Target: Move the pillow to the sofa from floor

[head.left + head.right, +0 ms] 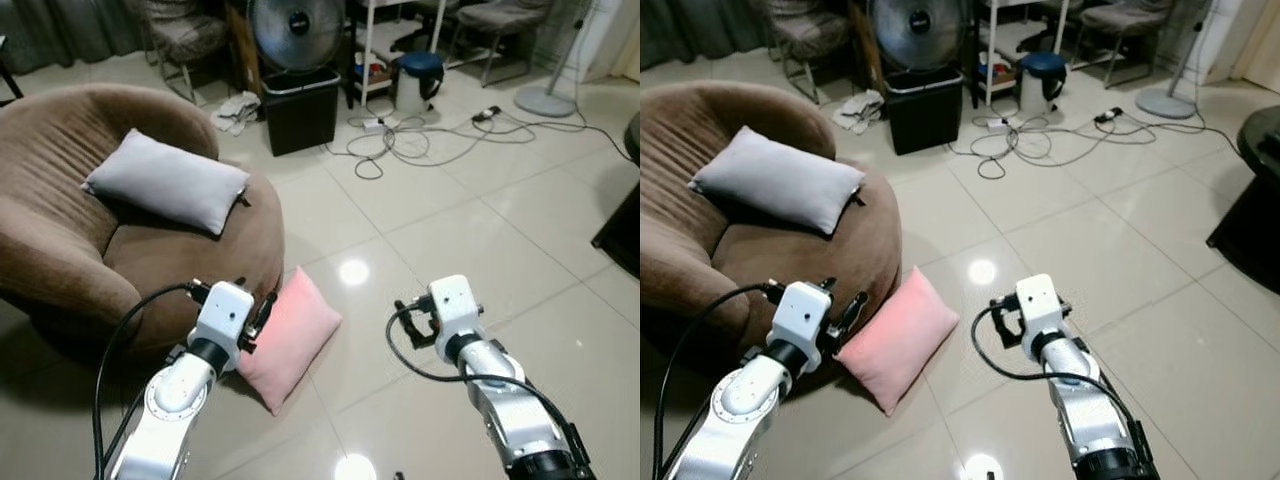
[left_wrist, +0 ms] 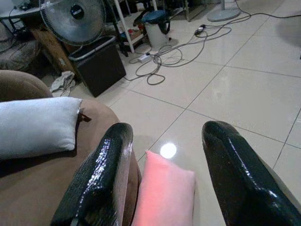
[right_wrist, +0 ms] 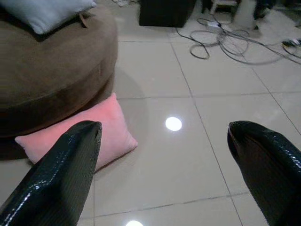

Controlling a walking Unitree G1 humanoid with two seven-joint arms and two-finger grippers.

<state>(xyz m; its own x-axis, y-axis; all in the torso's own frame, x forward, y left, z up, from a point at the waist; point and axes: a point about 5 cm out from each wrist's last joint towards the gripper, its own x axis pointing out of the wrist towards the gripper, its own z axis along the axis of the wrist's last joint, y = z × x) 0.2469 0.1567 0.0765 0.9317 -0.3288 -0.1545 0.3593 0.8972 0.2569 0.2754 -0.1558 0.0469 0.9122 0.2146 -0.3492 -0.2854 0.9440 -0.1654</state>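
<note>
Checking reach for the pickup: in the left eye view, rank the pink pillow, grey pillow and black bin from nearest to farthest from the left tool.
1. Pink pillow, on the floor against the sofa, right beside the left tool.
2. Grey pillow, on the sofa seat beyond it.
3. Black bin, far back under the fan.

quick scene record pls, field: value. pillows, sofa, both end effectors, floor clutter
target: pink rectangular fabric pillow, on the tiled floor, leaning against the sofa's front
sofa: round brown upholstered sofa
on sofa: grey rectangular pillow, lying on the seat
left end effector: open, above the pink pillow, not touching
right end effector: open, over bare tile to the right of the pink pillow
clutter: black bin with a fan behind it, tangled cables on the floor beyond
task state: pillow not yet picked up
</note>
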